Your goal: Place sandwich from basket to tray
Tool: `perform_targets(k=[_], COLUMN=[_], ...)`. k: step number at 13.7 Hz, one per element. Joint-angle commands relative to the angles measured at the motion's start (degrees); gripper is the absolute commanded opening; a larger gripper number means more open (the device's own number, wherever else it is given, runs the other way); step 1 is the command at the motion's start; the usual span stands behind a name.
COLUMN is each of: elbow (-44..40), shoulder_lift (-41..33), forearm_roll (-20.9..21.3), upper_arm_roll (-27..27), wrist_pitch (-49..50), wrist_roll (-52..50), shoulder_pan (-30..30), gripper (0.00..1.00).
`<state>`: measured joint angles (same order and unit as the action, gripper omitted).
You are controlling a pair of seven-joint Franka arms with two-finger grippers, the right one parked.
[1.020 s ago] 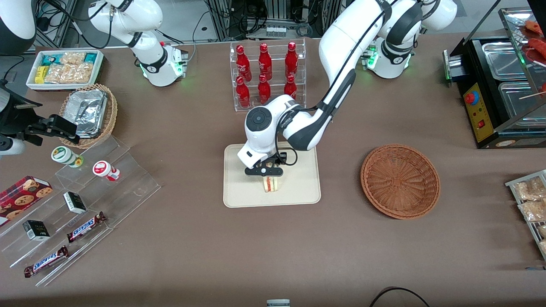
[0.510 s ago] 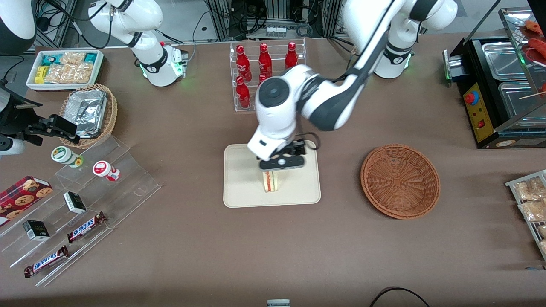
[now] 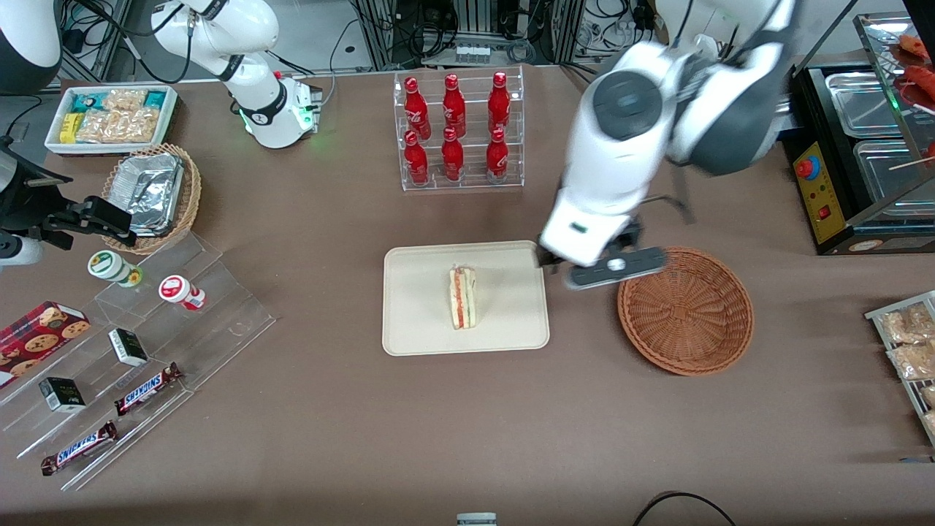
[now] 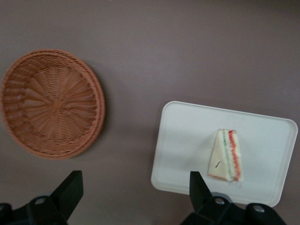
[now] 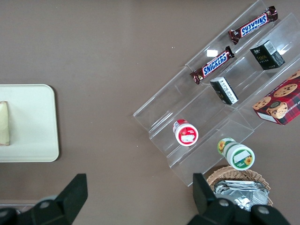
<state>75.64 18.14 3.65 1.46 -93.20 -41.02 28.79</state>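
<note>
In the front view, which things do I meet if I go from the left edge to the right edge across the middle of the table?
Foil-tray basket → tray → sandwich → gripper, open and empty, above the table at the basket's rim → basket.

front overhead, wrists downward, tray (image 3: pixel 409 336) shared
</note>
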Motion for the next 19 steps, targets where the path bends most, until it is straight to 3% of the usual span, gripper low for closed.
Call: perform_targets(k=[1,5,12,19], elbow=[5.0,12.1,16.3,14.5], shoulder_lift=[-6.7,-13.2,-19.6,-18.8], forearm_roll=[-1.5,-2.1,-2.3,-2.4], upper_arm_roll=[0.6,0.6,0.4,0.2], wrist_pitch=[2.9,3.3,6.4,5.9], wrist_roll=[7.8,20.9,41.6,44.9], shoulder_pan=[-5.7,-12.9,-25.0,-28.7], gripper=[1.00,1.00,1.00,1.00])
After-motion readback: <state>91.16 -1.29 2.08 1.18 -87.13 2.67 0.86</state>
